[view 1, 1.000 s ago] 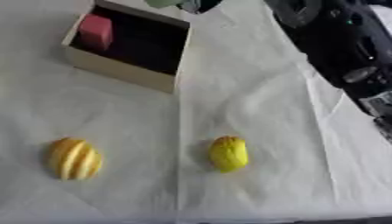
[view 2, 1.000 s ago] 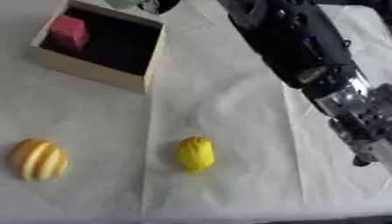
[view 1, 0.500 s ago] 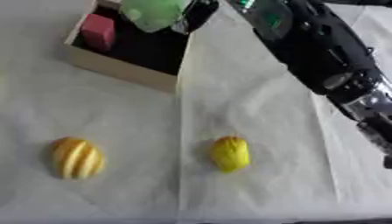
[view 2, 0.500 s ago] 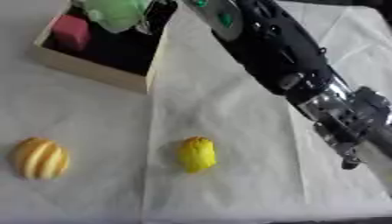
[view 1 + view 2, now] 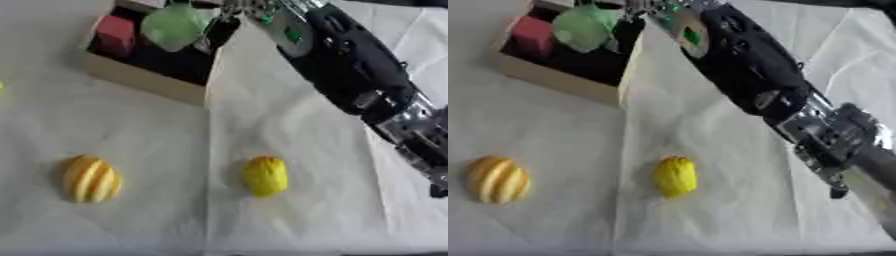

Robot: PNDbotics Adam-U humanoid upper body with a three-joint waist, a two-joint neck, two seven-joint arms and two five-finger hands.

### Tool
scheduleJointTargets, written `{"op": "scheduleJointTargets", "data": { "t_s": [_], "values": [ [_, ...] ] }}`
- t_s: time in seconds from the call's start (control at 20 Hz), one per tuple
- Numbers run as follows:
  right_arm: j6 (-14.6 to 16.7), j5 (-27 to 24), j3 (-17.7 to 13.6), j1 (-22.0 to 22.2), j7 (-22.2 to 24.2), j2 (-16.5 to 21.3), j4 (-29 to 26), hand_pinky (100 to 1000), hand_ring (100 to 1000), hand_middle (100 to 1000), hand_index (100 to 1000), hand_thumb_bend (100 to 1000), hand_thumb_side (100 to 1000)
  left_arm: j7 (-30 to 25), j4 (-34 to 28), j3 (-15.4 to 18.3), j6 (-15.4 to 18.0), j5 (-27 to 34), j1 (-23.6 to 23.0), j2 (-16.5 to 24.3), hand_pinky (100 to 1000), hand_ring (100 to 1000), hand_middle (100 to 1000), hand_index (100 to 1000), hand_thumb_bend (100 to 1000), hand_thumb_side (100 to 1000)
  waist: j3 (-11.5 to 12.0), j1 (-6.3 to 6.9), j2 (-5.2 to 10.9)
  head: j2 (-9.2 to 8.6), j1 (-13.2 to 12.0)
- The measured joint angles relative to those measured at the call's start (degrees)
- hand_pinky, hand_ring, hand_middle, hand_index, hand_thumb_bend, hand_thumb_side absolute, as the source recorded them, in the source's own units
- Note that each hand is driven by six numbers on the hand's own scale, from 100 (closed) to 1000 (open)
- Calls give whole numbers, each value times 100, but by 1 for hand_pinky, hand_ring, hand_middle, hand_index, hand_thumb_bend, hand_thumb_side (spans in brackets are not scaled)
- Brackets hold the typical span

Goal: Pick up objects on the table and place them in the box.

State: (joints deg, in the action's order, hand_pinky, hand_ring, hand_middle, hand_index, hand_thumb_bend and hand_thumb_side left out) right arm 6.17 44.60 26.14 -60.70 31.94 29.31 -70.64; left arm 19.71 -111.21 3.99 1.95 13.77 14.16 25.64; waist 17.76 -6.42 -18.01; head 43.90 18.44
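Reaching across the table from the 3 o'clock side, the right arm now ends over the box (image 5: 149, 82) at 11 o'clock, with its right hand (image 5: 219, 27) curled round a pale green object (image 5: 173, 26). A second ago just a sliver of the green thing showed at the top edge of each view and only the forearm crossed the upper right; half a second ago the green shape had come in above the box's far edge; now it hangs over the dark interior, just right of the red block (image 5: 115, 34) already lying in the far-left part of the box. Whether the green object touches the box floor cannot be told.

My reading is that this is the end of a carry, with the release about to come: the piece is inside the box's outline, so opening the fingers and lifting clear would finish this item.

Three things remain on the white cloth (image 5: 289, 100), one just a yellow sliver at the left edge. A striped orange-yellow fruit (image 5: 90, 178) sits at 8 o'clock, and a yellow fruit (image 5: 265, 175) lies near 6 o'clock, well apart from each other and from the box. Neither has shifted across the three moments. The left hand shows in no view.
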Motion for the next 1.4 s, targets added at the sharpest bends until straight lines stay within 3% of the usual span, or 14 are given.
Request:
{"op": "scheduleJointTargets", "data": {
  "t_s": [0.15, 0.4, 0.55, 0.6, 0.8, 1.05, 1.4],
  "values": [
    [283, 17, -8, 6, 303, -1, 9, 894, 1000, 935, 1000, 416, 370, -2, 1, -1, -1, 4, 0, -1, 729, 843, 726, 817, 142, 548, -7, 0, 0, 0, -16],
    [575, -117, -164, 22, 595, 2, -53, 891, 1000, 926, 1000, 363, 365, -5, 31, -1, -4, 9, -2, -2, 729, 843, 726, 817, 141, 549, -43, 0, 0, 0, -34],
    [563, -266, -283, 26, 582, 19, -218, 885, 992, 920, 1000, 344, 340, -5, 33, -1, -5, 10, -6, -8, 729, 844, 726, 817, 141, 549, -50, 0, 0, 0, -55],
    [534, -311, -324, 26, 559, 33, -287, 871, 975, 906, 986, 312, 295, -7, 33, -1, -6, 10, -8, -19, 729, 844, 726, 817, 141, 549, -59, 0, 0, 0, -63],
    [265, -514, -512, 111, 350, 219, -681, 854, 945, 877, 963, 253, 261, -8, 34, -1, -8, 11, -20, -41, 729, 844, 726, 817, 141, 548, -90, 0, 20, 0, -92],
    [-24, -1062, -649, 531, 361, 939, -1704, 849, 937, 873, 957, 273, 250, -1, 34, 2, -2, 8, -57, -40, 729, 844, 726, 817, 141, 548, -154, 0, 38, 0, -202],
    [-370, -1918, -1039, 1786, 178, 2345, -3830, 827, 888, 828, 927, 344, 207, 15, 34, 5, -2, -18, -58, -18, 730, 845, 727, 817, 141, 542, -251, 0, 99, 0, -338]
  ]
}}
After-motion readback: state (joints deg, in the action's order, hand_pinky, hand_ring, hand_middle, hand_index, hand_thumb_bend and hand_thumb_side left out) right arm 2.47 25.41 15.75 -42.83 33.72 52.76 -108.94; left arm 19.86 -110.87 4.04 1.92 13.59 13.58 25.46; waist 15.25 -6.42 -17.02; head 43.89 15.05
